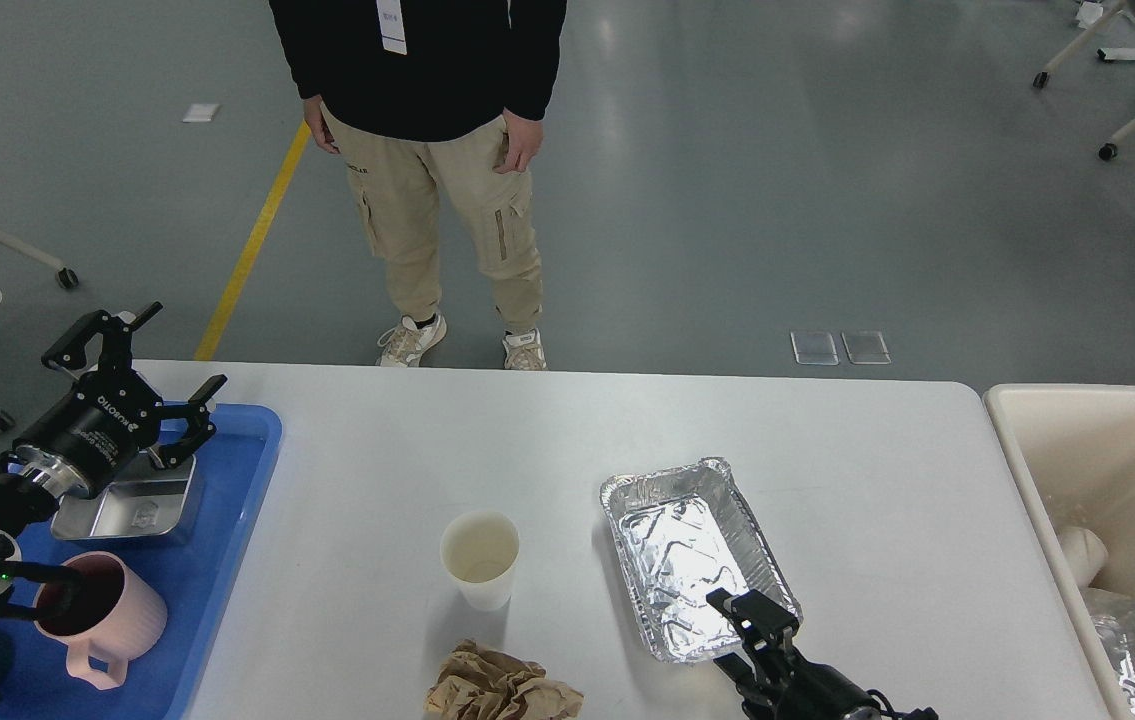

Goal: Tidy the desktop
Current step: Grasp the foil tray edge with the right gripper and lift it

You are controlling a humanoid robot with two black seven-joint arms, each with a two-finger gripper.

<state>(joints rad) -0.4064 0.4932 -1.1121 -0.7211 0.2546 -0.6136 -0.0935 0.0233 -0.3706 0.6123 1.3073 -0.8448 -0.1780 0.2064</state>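
Observation:
The white desktop [547, 430] carries a foil tray [687, 530], a white paper cup [479, 558] and a wad of crumpled brown paper [502, 688]. My right gripper [732, 635] comes in from the bottom edge. Its jaws are closed on the near rim of the foil tray, which sits slightly tilted. My left gripper [182, 350] is open and empty, hovering over the far left of a blue tray [227, 520], just above a metal box [132, 500].
A pink mug [97, 615] stands on the blue tray by my left arm. A beige bin [1017, 470] with discarded items stands at the table's right end. A person [427, 150] stands behind the table's far edge.

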